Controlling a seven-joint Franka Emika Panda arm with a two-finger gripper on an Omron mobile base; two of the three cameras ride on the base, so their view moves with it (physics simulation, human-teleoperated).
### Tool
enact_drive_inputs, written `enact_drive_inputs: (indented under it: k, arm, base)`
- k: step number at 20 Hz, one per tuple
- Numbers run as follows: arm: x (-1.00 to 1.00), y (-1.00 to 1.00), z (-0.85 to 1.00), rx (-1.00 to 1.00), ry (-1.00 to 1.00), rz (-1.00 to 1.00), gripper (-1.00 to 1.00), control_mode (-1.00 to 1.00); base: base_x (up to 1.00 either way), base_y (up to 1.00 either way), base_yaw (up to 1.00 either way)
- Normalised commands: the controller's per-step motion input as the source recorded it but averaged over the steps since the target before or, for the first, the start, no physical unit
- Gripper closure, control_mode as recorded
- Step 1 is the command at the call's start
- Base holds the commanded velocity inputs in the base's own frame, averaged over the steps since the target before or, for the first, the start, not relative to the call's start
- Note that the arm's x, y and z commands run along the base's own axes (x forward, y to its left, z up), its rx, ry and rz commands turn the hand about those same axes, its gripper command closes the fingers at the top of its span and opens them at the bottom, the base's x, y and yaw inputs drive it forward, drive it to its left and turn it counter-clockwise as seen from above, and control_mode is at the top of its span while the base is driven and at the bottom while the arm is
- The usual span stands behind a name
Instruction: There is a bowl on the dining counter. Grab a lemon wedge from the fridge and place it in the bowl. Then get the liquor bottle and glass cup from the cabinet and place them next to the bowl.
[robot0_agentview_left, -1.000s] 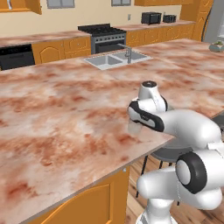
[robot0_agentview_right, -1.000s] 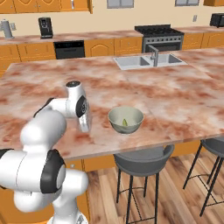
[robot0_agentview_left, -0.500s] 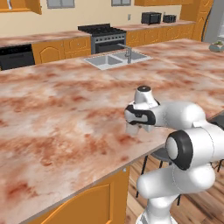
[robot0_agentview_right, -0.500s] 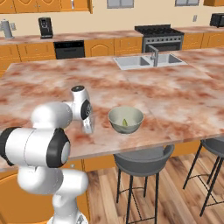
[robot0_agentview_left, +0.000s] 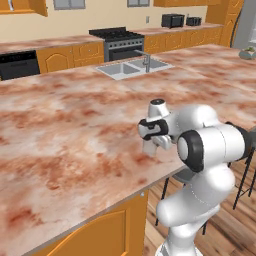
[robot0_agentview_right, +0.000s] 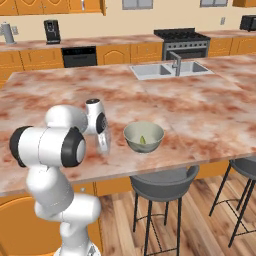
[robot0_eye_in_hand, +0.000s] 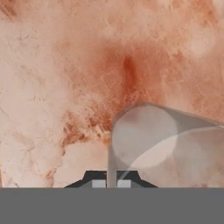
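Tool (robot0_eye_in_hand: 111, 183) was closed down narrow on the rim wall of the glass cup (robot0_eye_in_hand: 162, 144): hand view showed the translucent cup right above the fingertips, one wall running down between them. In the right base view the cup (robot0_agentview_right: 103, 142) hung under the hand, low over the worktop (robot0_agentview_right: 210, 115), just left of the bowl (robot0_agentview_right: 143, 136). Couldn't tell whether its base was touching the surface or slightly clear of it. Left base view showed the same: cup (robot0_agentview_left: 151, 146) below the wrist near the worktop's front edge.

Progress, as I read it:
- Lemon wedge (robot0_agentview_right: 142, 140): a small yellow-green piece sat inside the bowl, so that step looked done
- Glass cup: fetched, at or near its drop spot beside the bowl, not released
- Liquor bottle: no bottle stood by the bowl, so I judged that step still open

So roughly the middle of the job. Remaining: set the cup down, open the tool, back off, then go to the cabinet for the bottle and park it next to the bowl too.

Risk note: grip was on a thin wall at one side, so the cup could tip on release if it wasn't flat on the worktop first. Front edge was close, bowl close on the other side, so little margin either way
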Motion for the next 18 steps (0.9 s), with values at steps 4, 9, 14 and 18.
enact_drive_inputs:
  k: [4, 9, 14, 18]
  arm:
    - [0.24, 0.0, -0.27, -0.05, 0.04, 0.0, 1.0, -1.0]
    - [0.04, 0.0, -0.36, -0.06, -0.02, 0.0, 1.0, -1.0]
    - [0.03, 0.0, -0.41, -0.04, -0.06, 0.0, 1.0, -1.0]
    - [-0.14, 0.0, -0.48, -0.05, -0.12, 0.0, -1.0, -1.0]
  base:
    - [0.0, 0.0, 0.0]
    - [0.0, 0.0, 0.0]
    - [0.0, 0.0, 0.0]
    - [0.0, 0.0, 0.0]
